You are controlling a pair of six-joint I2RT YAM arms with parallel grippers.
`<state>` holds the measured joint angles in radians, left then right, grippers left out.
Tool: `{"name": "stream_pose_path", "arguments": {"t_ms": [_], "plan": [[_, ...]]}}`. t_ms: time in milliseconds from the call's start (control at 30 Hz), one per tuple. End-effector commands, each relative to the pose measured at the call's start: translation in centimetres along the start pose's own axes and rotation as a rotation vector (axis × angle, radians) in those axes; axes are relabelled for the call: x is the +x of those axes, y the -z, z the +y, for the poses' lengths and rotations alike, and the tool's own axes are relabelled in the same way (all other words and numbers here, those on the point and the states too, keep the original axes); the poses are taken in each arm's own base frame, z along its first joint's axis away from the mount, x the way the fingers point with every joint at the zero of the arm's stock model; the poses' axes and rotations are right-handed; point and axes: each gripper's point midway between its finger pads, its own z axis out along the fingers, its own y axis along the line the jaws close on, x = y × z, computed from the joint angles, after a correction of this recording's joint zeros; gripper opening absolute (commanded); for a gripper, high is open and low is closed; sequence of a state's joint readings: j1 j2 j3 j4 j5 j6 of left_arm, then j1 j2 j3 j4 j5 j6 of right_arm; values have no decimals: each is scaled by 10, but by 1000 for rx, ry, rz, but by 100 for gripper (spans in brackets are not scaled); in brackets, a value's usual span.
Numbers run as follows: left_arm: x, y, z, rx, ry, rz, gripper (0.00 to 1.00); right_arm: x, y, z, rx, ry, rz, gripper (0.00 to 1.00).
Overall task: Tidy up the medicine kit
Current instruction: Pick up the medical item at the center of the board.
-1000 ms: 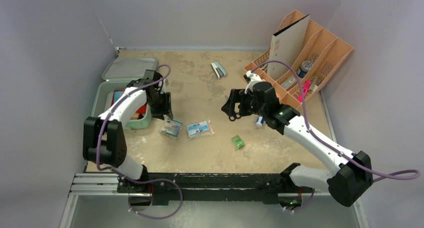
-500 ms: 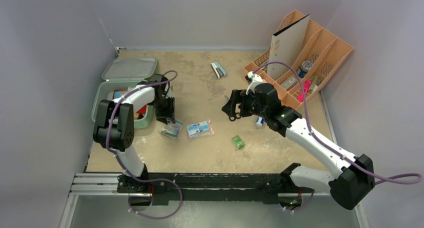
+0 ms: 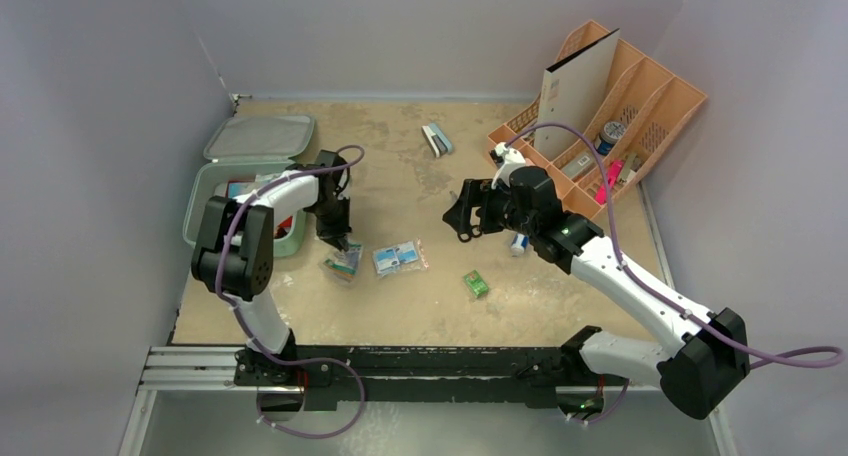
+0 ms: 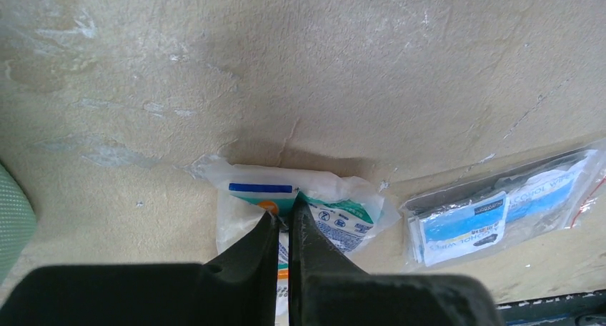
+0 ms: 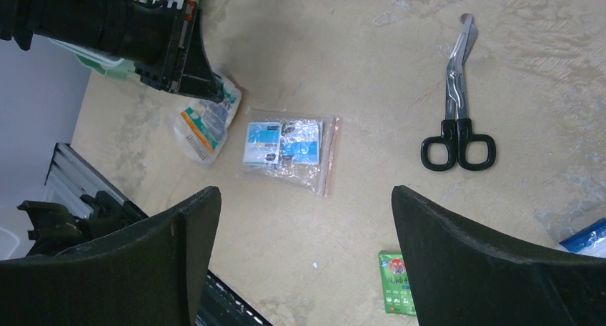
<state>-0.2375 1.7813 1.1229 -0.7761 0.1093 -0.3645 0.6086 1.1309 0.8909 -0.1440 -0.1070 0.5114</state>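
The mint-green medicine kit (image 3: 200,191) lies open at the table's left, its lid (image 3: 258,136) folded back, with items inside. My left gripper (image 3: 341,244) is just right of the kit, tips down on a white plastic-wrapped packet (image 3: 343,263) with green and orange print. In the left wrist view the gripper (image 4: 284,215) is shut, with the film of the packet (image 4: 336,208) pinched between its tips. The packet rests on the table. My right gripper (image 3: 462,214) is wide open and empty above mid-table (image 5: 304,197).
A clear bag of blue wipes (image 3: 399,257) lies right of the packet. A small green sachet (image 3: 475,283) lies nearer the front. Black-handled scissors (image 5: 456,97) and a blue tube (image 3: 518,243) lie under the right arm. A peach organizer (image 3: 620,106) stands back right.
My left gripper has swung from beside the kit down onto the white packet and closed on its wrapper. The right arm has barely moved.
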Motion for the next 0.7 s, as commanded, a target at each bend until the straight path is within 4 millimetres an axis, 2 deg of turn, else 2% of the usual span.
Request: {"name": "stream_pose_path", "arguments": {"t_ms": [0,167,267,333,433,533,667], "plan": [[-4,15,-2,-7,26,-53,0,-6,3,7,-37,23,-32,91],[-15,42,-11,31,26,-129,0,-7,3,8,-43,20,-34,92],[-26,67,-14,39,25,-195,0,-7,3,9,-46,18,-36,92],[-36,85,-10,10,33,-249,0,-6,3,9,-49,16,-35,92],[-55,112,9,-36,106,-336,0,-7,3,10,-52,16,-36,92],[-74,137,31,24,273,-424,0,-7,5,9,-49,20,-39,92],[-97,170,72,43,499,-592,0,-8,9,9,-47,29,-49,92]]}}
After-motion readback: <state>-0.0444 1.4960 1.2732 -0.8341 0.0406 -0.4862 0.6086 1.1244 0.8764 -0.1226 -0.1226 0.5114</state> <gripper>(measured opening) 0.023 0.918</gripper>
